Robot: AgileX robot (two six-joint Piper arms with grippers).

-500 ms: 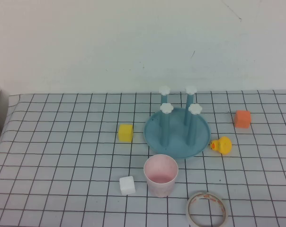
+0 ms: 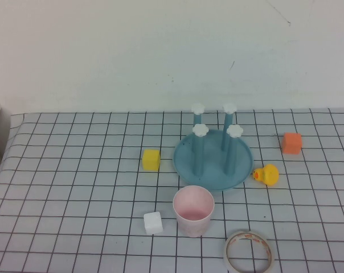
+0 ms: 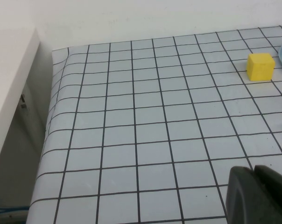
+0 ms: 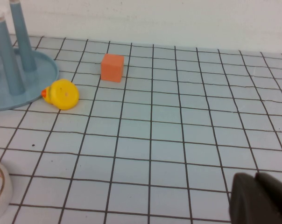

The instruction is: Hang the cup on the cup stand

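Note:
The pale pink cup [image 2: 193, 210] stands upright, mouth up, on the checked cloth just in front of the cup stand [image 2: 213, 154]. The stand is a round blue dish with several upright blue pegs topped by white flower caps; its edge and two pegs also show in the right wrist view [image 4: 17, 77]. Neither arm appears in the high view. My left gripper [image 3: 254, 171] hovers shut and empty over bare cloth left of the stand. My right gripper [image 4: 256, 178] is shut and empty over bare cloth right of the stand.
A yellow cube [image 2: 151, 159] lies left of the stand, a white cube [image 2: 153, 222] left of the cup. A yellow duck [image 2: 266, 174] and an orange cube [image 2: 291, 143] sit to the right. A white tape ring [image 2: 249, 252] lies front right. The table's left edge [image 3: 50, 121] drops off.

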